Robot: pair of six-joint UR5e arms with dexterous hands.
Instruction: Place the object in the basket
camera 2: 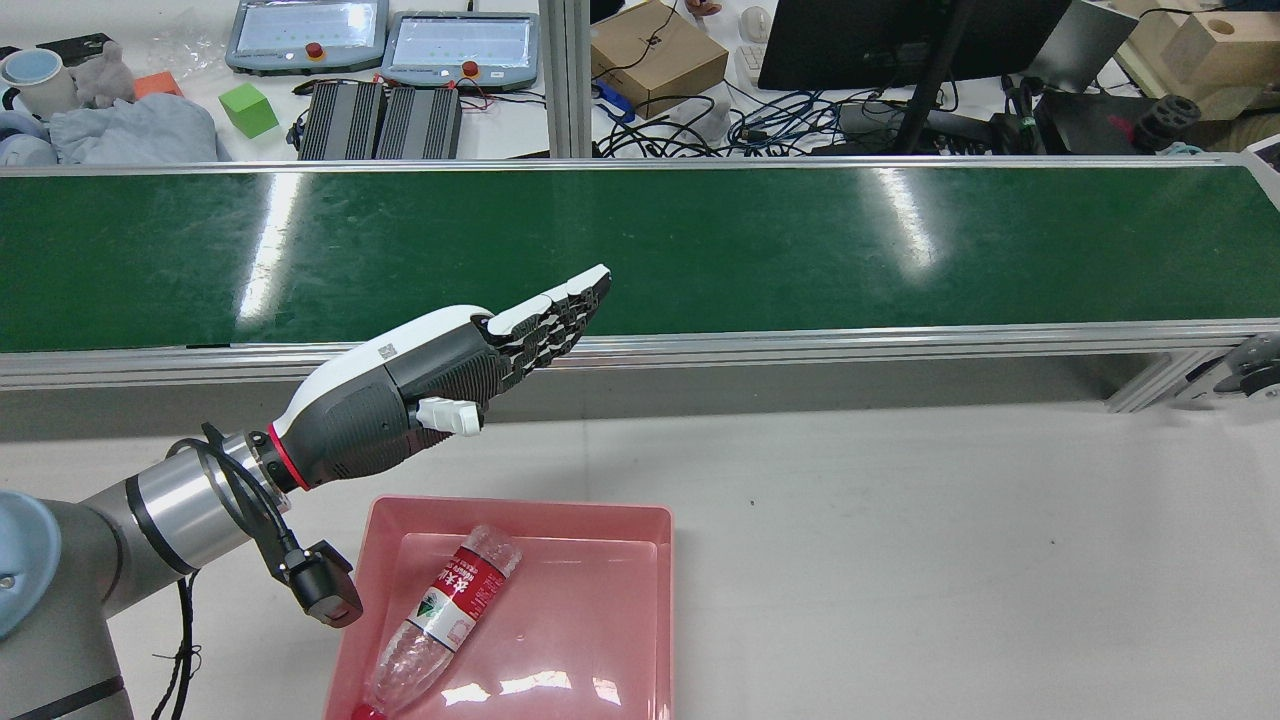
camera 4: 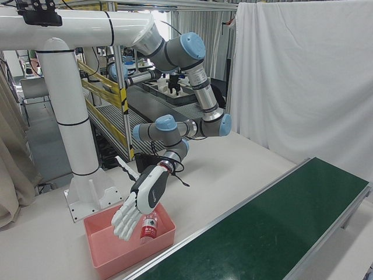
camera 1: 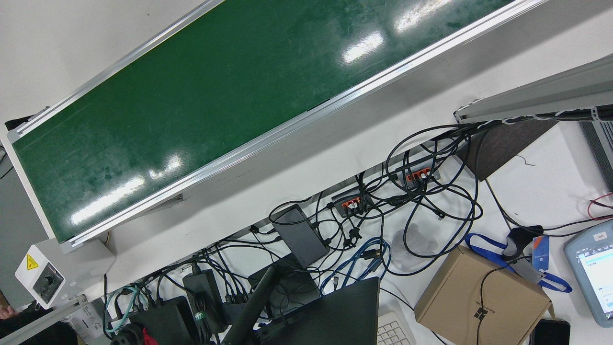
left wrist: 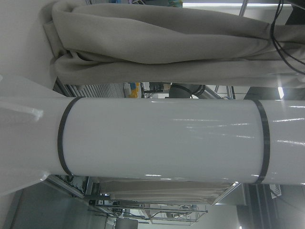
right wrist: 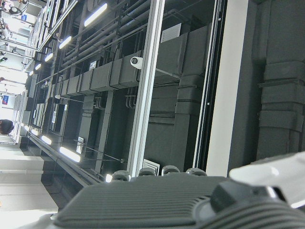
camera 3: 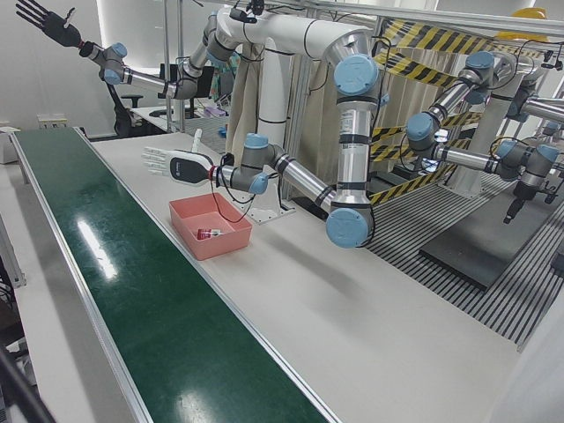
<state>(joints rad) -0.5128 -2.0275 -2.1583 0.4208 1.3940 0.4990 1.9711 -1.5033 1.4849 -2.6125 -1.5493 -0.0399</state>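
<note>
Rear view shows my left hand hanging in the air above the far edge of the pink basket, tilted toward the green conveyor belt. My fingers are stretched out straight and pressed side by side, the thumb jutting off to one side, and nothing is between them. The plastic bottle lies on its side inside the basket, slanted across the floor with its red cap toward the near corner, so I judge the placing done and the flat hand simply free of the load. The belt is bare where I can see it. My right hand is raised high and well apart, fingers spread and empty, I judge to stay out of the way.
</note>
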